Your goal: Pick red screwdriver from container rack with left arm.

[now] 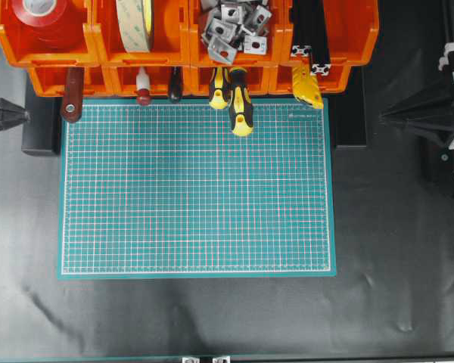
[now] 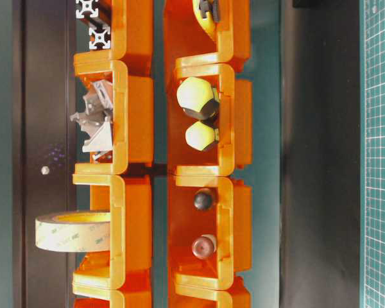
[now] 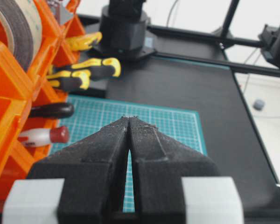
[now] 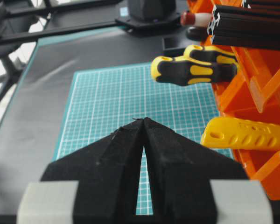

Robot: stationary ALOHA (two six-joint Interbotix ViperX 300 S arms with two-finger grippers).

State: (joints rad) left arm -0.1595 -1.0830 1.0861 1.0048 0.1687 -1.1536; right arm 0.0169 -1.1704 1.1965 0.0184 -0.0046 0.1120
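Where rack holds it: red screwdriver (image 1: 143, 87), whitish neck, rounded dark-red knob.

A black tabletop (image 1: 212, 318) is lying under a green grid mat (image 1: 197, 189) at center. Bright daylight is washing a pale floor (image 3: 266, 126) at 3 o'clock.

The container rack (image 1: 318, 79) is bright orange. The red screwdriver (image 1: 143, 87) has a dark-red knob end and a whitish neck. Two screwdrivers (image 1: 234, 98) carry yellow-and-black handles — one handle (image 1: 175, 85) beside them is plain black. The cutting mat (image 1: 197, 189) is teal with a fine white grid, edged by a white border line. The bench (image 1: 212, 318) is black. The left tool (image 3: 129, 122) is black with white blocks behind.
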